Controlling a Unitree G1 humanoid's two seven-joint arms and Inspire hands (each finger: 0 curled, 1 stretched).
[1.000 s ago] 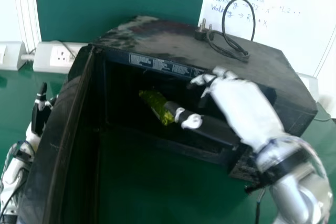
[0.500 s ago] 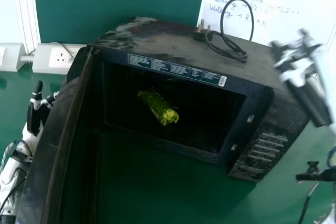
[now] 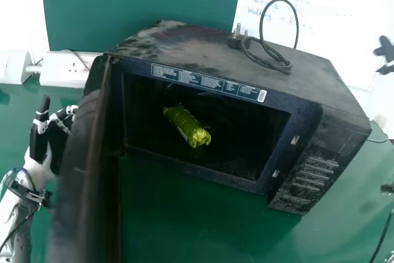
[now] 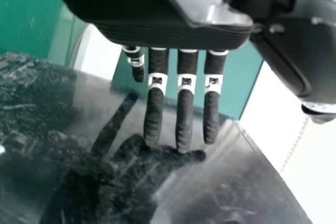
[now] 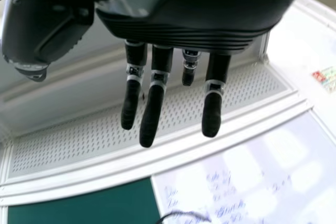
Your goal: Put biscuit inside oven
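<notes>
Swinging inward from where it stands in the earlier frame, the oven door [image 3: 80,177] comes toward closing at the robot's left, though it is well short of shut. Outside it, the left hand [image 4: 173,30] has its fingers straight and apart, close to the door's outer face; whether they touch, I can't tell. Deeper in, the biscuit packet [image 3: 186,127] lies slantwise inside the oven [image 3: 326,146], clear of both hands, so the placing looks done and shutting seems the step in hand. I'd guess the packet is light, its shiny wrapper slippery and the biscuits within brittle; if it needs shifting, take it round the middle, gently, rather than by the crimped end. Off to the right, the right hand [image 5: 184,24] has pulled farther away, fingers loose and holding nothing. Behind the oven stands the whiteboard [image 3: 332,41].
</notes>
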